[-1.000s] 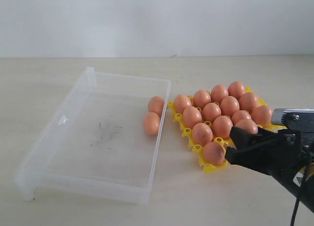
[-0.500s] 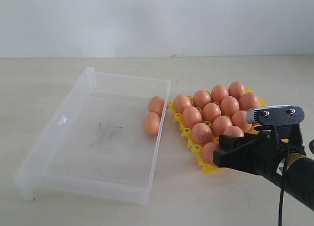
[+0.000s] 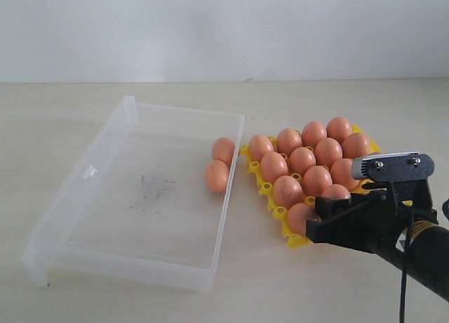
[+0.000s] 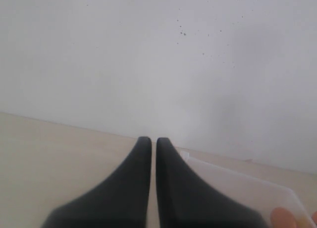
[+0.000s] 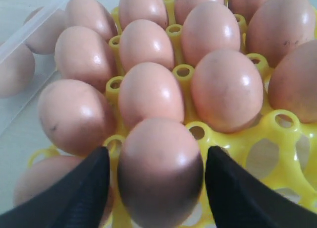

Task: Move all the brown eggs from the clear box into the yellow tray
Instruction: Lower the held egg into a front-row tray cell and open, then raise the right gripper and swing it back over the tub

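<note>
Several brown eggs [image 3: 302, 159] fill the yellow tray [image 3: 298, 240] right of the clear box [image 3: 140, 218]. Two brown eggs [image 3: 217, 175] lie inside the box against its right wall. My right gripper [image 3: 319, 221] is at the tray's near edge. In the right wrist view it [image 5: 157, 173] is open, one finger on each side of an egg [image 5: 159, 168] that sits in a tray [image 5: 277, 139] cup, with a small gap on both sides. That egg [image 3: 335, 192] shows just above the fingers. My left gripper [image 4: 154, 141] is shut and empty, off to the side of the box [image 4: 237, 181].
The pale tabletop [image 3: 70, 119] runs back to a white wall [image 3: 224, 28]. The black right arm [image 3: 421, 256] comes in from the lower right. Dark smudges [image 3: 151, 189] mark the box floor.
The right gripper moved left and down over the tray's near row with an egg. Its jaws have widened and the egg now rests in a cup.
</note>
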Robot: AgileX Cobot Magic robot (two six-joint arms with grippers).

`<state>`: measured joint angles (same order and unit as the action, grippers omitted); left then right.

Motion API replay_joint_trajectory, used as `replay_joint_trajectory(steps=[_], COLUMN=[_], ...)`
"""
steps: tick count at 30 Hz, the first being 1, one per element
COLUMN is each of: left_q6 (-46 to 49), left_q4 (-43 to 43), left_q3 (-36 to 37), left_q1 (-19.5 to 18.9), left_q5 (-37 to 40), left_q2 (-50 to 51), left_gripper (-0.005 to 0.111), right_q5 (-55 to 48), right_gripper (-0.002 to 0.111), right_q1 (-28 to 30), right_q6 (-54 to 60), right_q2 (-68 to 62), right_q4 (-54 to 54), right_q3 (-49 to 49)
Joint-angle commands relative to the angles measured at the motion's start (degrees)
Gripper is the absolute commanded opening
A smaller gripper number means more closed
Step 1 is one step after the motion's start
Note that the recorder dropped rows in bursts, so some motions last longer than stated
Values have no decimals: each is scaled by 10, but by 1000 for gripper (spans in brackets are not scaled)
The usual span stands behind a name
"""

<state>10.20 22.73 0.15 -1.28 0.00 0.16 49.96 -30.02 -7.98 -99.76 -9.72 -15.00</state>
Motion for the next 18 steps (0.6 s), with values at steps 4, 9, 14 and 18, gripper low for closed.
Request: replay_joint_trajectory(steps=[4, 9, 14, 18], left_q6=[4, 4, 4, 4], left_q4=[2, 2, 2, 2], left_q3=[-2, -2, -2, -2], left_q1=[4, 4, 4, 4], left_q5=[0, 0, 0, 0], left_q2=[-2, -2, -2, -2], left_gripper=[4, 4, 4, 4], right_q5=[29, 58, 64, -24], right_gripper=[55, 55, 55, 38], right_q1=[3, 3, 2, 2], right_q6=[28, 35, -5, -125], right_q2=[3, 29, 129, 206], right_q4=[-34, -36, 40, 225], right_q3=[-4, -4, -5, -49])
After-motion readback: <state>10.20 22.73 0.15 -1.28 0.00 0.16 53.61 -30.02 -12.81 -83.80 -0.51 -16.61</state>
